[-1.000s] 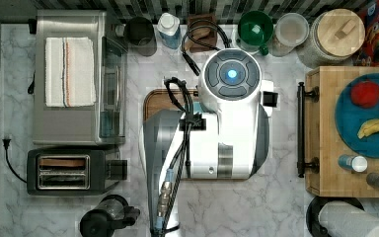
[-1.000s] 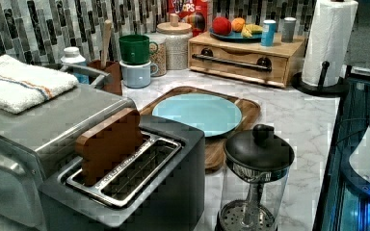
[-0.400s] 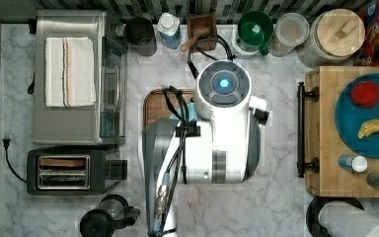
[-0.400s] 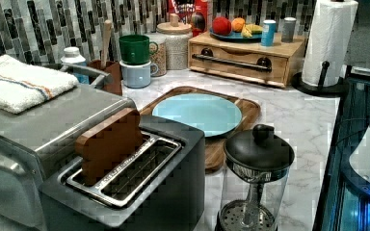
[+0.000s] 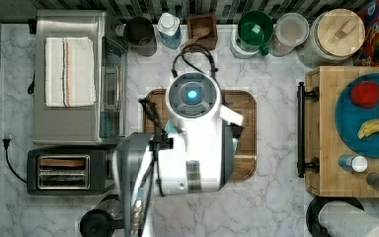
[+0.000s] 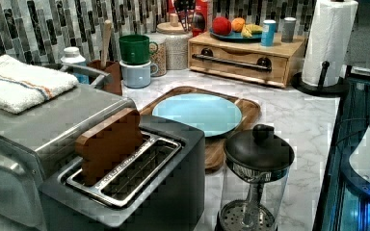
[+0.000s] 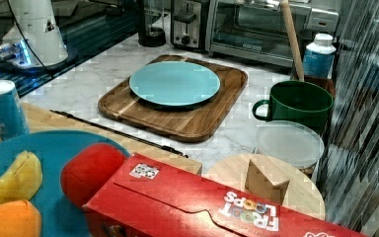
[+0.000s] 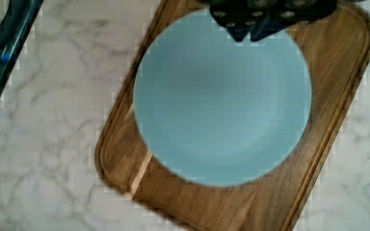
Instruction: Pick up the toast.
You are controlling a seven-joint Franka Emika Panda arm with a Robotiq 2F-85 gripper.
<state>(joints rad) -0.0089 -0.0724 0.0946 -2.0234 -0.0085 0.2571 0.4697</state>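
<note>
The toast (image 5: 63, 162) is a reddish-brown strip standing in the far slot of the black toaster (image 5: 34, 173) at the top view's lower left. In the left view the toast (image 6: 108, 144) sticks up out of the toaster (image 6: 173, 192), nothing touching it. My gripper (image 8: 249, 34) hangs above the middle of the light blue plate (image 8: 221, 101) on the wooden board (image 8: 318, 159), fingers together with nothing between them. In the top view my white arm (image 5: 192, 143) covers the plate, well to the right of the toaster.
A silver toaster oven (image 5: 74, 118) with a striped cloth (image 5: 69, 71) stands behind the toaster. A glass coffee press (image 6: 257, 178) sits beside it. Mugs and jars line the back wall (image 5: 254, 29). A fruit tray (image 5: 370, 116) and a paper roll (image 6: 328, 43) stand nearby.
The arm's wrist end has swung toward the top view's left and lower side, nearer the toaster. The toast and everything else stay still.
</note>
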